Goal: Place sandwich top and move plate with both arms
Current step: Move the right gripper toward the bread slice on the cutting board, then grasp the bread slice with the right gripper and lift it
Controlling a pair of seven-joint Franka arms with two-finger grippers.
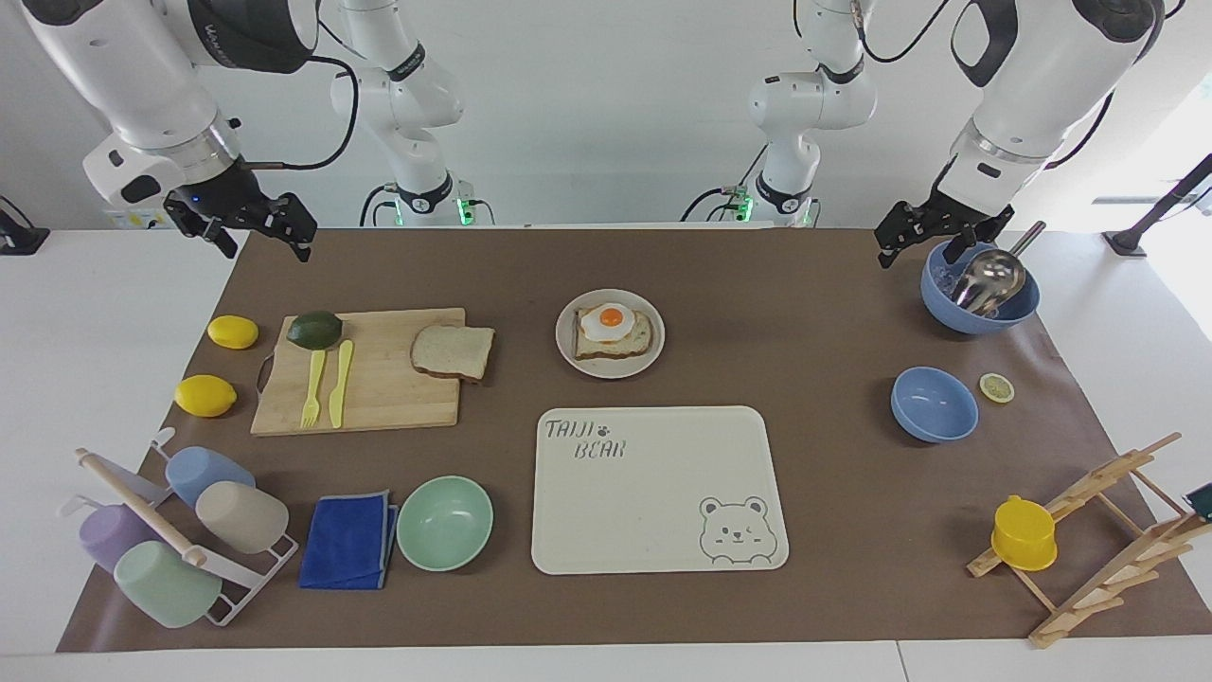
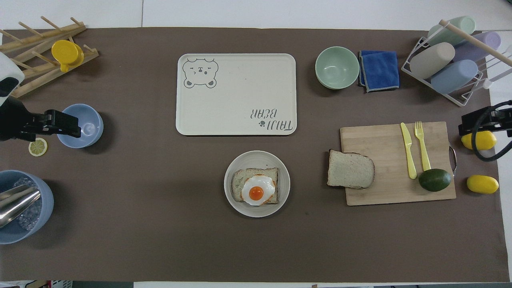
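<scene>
Both arms hang raised at the surface's ends, left gripper [image 1: 933,232] near the small blue bowl, right gripper [image 1: 241,223] by the mat's corner, jaws wide and empty.

Wooden board [image 1: 379,379], matt brown mat [image 1: 757,284], shiny metal scoop [image 1: 989,277], blue cloth [image 1: 348,540].

The plate [image 1: 610,333] sits in the middle of the table, nearer to the robots than the bear tray [image 1: 658,490]. A bread slice with an egg [image 1: 613,331] lies on the plate. Toward the right arm's end is the cutting board [image 1: 362,383]. The sandwich top [image 1: 453,351] lies on the board's edge, on the side by the plate. A fork [image 1: 312,387], a knife [image 1: 339,384] and an avocado [image 1: 314,330] are on the board too.
</scene>
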